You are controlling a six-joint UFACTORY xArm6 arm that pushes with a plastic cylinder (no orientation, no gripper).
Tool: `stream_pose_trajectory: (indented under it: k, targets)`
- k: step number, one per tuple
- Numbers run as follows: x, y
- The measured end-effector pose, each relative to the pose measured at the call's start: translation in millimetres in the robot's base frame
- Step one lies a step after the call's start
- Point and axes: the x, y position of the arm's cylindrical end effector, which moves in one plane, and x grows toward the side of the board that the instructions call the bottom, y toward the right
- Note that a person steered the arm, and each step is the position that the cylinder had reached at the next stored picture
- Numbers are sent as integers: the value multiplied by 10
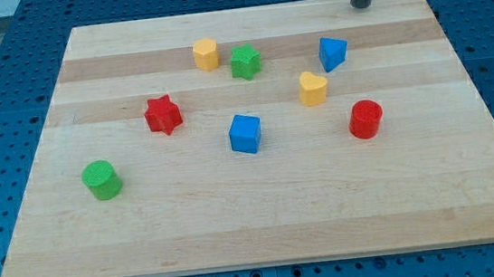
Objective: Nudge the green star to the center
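Observation:
The green star (245, 61) lies on the wooden board (264, 219) in the upper middle of the view, just right of a yellow hexagon block (206, 53). My tip (361, 4) rests at the board's top edge, toward the view's right, well apart from the star and up-right of it. A blue triangle block (332, 53) lies between the star and my tip, lower down.
A yellow heart block (313, 87), a red cylinder (365, 119), a blue cube (246, 133), a red star (163, 115) and a green cylinder (102, 180) are spread over the board. Blue perforated table surrounds the board.

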Motion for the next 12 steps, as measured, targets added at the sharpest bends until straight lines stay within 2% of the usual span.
stream_pose_trajectory:
  k: [1, 4, 5, 10, 12]
  targets:
    - [-145, 57]
    - [-122, 57]
    - [-16, -289]
    - [3, -464]
    - [46, -1371]
